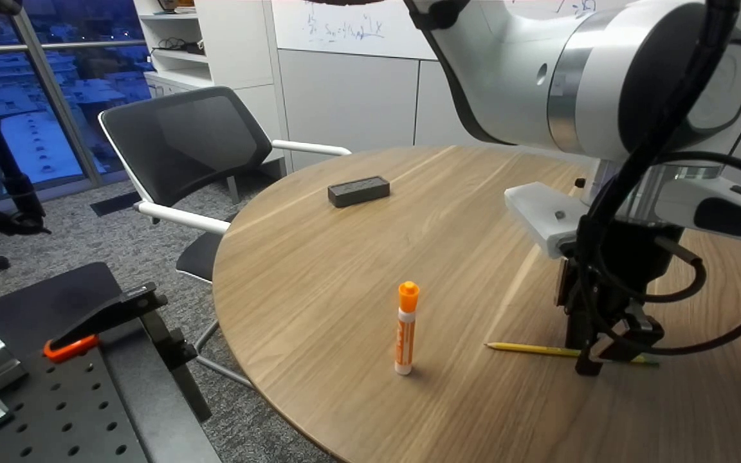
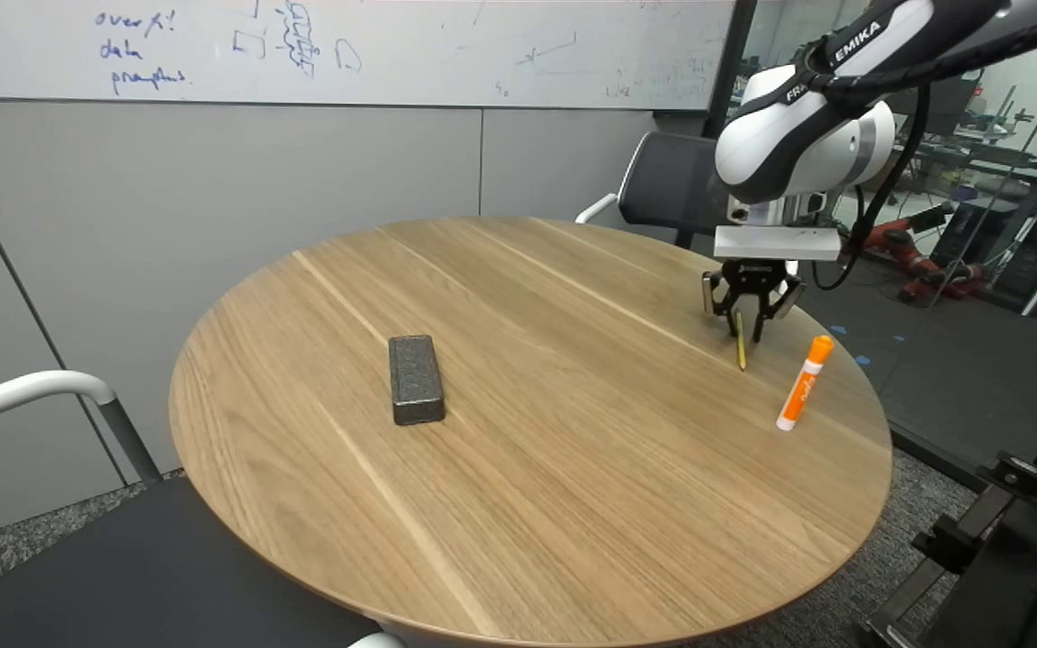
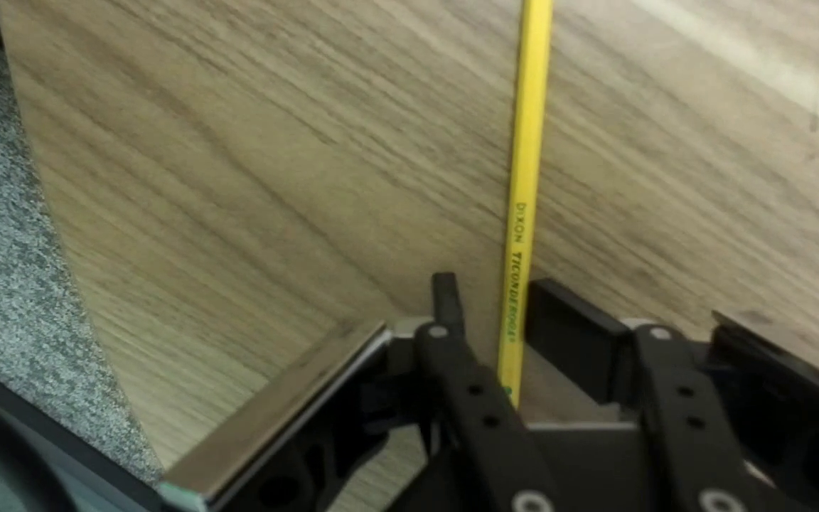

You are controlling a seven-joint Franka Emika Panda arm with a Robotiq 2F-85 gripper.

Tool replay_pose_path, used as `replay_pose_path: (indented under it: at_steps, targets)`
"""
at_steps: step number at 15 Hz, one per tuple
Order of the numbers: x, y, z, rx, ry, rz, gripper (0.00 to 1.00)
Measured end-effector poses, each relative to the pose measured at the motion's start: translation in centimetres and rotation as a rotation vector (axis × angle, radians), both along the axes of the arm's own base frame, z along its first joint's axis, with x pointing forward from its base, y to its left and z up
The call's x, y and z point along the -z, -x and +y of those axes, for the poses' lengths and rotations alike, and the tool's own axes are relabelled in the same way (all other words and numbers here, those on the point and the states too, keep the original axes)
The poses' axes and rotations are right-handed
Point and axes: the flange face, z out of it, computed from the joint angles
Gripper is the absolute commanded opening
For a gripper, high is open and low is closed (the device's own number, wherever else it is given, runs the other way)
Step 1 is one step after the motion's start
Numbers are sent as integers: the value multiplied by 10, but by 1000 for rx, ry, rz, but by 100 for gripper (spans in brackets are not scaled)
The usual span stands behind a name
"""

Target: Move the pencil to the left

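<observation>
Whiteboard (image 2: pixel 392 49): is showing along the top of both exterior views, bearing handwriting.
Table (image 2: pixel 572 504): is spreading a round, wood-grained top in both exterior views.
Robot arm (image 1: pixel 515 80): is reaching in from the upper right in both exterior views, white with black parts.
Chair (image 1: pixel 187 132): is standing near the table in an exterior view, showing a dark back and white armrests.
Pincer (image 3: pixel 496 295): is pointing down close to the table; its fingers (image 3: pixel 576 345) are standing parted, one on each side of the pencil (image 3: pixel 523 203), and in the wrist view a gap is showing between the pencil and the finger on the left.
Block (image 1: pixel 359 191): is lying flat on the table, black and oblong, well apart from the pincer.
Marker (image 1: pixel 406 328): is standing upright on its white end, orange cap uppermost, near the pencil.
Pencil: is lying on the table, yellow and thin, passing between the fingers, its sharpened end (image 1: pixel 498 346) projecting to the left of the pincer in an exterior view.
</observation>
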Motion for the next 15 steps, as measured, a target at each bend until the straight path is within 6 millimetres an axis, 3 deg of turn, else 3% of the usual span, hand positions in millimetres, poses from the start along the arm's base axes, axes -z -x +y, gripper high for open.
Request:
replay_pose_path:
  at_steps: [5, 7, 11, 13, 15]
  targets:
    - [-3, -7, -1, 17, -1, 17, 3]
    - [-13, -14, 8, 6, -9, 8, 3]
    - [-88, -33, 51, -127, -52, -75, 3]
    - [-126, -31, 78, -232, -83, -106, 3]
    - [-151, -22, 110, -340, -110, -115, 3]
